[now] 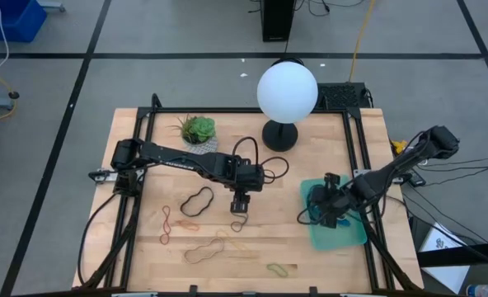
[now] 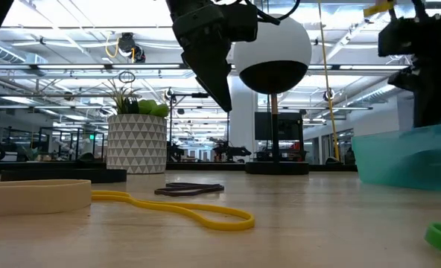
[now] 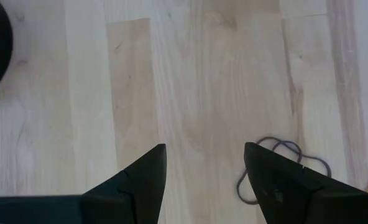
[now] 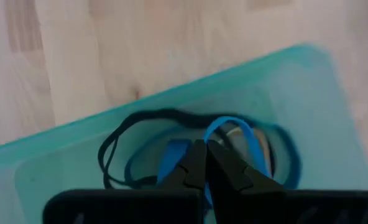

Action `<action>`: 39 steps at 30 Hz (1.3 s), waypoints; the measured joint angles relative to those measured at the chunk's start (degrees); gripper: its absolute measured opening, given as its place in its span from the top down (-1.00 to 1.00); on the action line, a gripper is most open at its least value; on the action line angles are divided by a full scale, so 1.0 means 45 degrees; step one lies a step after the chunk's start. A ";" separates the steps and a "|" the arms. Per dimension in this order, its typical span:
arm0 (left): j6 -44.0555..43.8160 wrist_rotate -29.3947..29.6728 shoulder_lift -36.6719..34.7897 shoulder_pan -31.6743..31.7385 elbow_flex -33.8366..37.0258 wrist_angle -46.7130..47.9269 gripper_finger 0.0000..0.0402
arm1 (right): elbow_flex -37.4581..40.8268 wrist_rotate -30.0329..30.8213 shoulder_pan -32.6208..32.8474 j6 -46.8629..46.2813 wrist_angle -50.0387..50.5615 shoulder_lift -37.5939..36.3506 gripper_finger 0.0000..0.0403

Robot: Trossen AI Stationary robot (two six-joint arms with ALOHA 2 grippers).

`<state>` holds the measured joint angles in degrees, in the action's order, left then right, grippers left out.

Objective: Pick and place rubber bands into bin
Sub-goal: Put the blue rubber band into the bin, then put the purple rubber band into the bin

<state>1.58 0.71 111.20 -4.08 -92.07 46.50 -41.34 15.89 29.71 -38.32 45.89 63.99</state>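
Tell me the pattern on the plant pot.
White with a dark triangle pattern on the plant pot; the low view shows it best.

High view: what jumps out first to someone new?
The big white globe lamp on its black base at the table's far edge, with the small spiky green plant in a white patterned pot to its left. Next, the shallow translucent teal plastic bin at the right, already holding black and blue rubber bands under the shut right gripper. The left gripper hovers open mid-table above a loose grey rubber band.
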 joint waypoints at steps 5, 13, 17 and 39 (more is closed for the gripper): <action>-0.0012 -0.0141 0.0000 0.0000 0.0000 -0.0005 -0.11 | 0.0000 -0.0270 0.0005 -0.0340 0.0009 0.0768 1.00; -0.0147 -0.0155 0.0000 -0.0003 0.0000 -0.0005 -0.11 | 0.0000 -0.0270 0.0005 -0.0325 -0.0053 0.1127 0.96; -0.0331 -0.0160 0.0000 0.0000 0.0000 0.0018 -0.11 | 0.0000 -0.0265 0.0005 -0.0340 -0.0058 0.1122 0.90; -0.0460 -0.1175 0.0015 -0.0245 0.2596 -0.1210 -0.11 | 0.0000 -0.0231 0.0005 -0.0311 -0.0138 0.1117 0.37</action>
<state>-0.49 -4.58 111.26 -5.18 -80.39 41.06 -41.34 14.85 29.74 -39.72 45.27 69.01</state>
